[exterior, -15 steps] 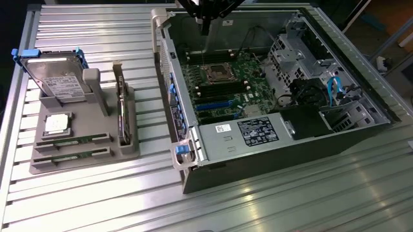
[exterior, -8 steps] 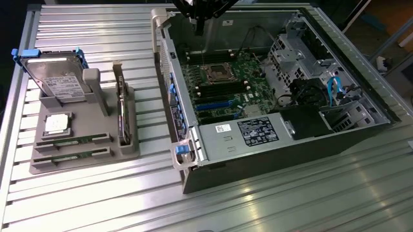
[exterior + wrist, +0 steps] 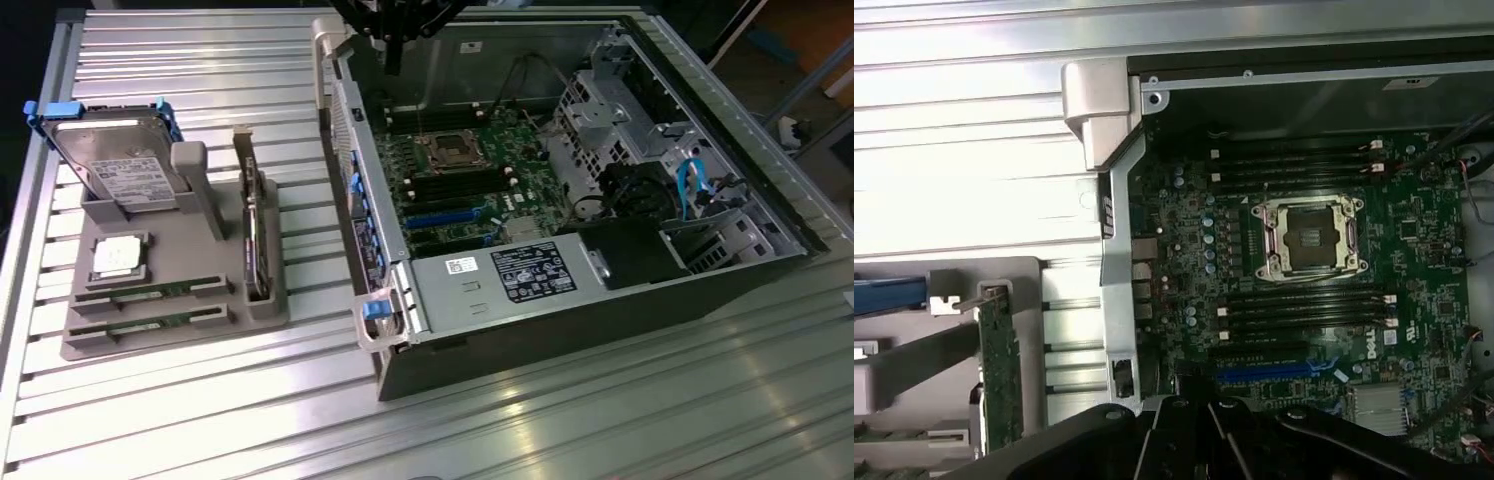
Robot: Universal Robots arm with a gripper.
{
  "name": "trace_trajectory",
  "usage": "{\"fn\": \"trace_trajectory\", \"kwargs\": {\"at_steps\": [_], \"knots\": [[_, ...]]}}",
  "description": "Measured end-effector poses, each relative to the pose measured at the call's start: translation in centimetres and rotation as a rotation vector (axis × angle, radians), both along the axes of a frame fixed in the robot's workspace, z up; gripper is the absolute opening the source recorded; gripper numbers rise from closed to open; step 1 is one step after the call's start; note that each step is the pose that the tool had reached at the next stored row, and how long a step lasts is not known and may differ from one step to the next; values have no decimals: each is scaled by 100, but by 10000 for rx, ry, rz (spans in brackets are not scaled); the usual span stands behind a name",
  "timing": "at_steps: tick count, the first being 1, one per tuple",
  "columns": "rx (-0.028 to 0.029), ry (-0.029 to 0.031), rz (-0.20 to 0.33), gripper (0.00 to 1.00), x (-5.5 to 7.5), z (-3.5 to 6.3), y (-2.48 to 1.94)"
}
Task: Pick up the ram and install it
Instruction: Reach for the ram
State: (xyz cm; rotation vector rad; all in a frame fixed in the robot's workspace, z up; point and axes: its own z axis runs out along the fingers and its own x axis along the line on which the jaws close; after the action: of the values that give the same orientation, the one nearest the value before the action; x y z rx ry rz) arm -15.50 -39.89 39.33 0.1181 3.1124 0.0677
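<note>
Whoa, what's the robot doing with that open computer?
A robot arm is meant to put a ram stick into the open computer case. Right now its pincer hangs shut above the case's edge, holding nothing I can see. The ram and its twin lie side by side in the grey holder on the table beside the case, so nothing has been picked up yet.

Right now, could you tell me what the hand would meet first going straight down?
Likely the motherboard in the open case, near its blue slots; the hand hangs high above, so the exact spot is uncertain.
</note>
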Motion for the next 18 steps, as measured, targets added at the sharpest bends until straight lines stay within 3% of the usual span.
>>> {"fn": "trace_trajectory", "kwargs": {"at_steps": [13,18], "knots": [[0,0,0,11,-294,0,0],[0,0,0,11,-479,0,0]]}}
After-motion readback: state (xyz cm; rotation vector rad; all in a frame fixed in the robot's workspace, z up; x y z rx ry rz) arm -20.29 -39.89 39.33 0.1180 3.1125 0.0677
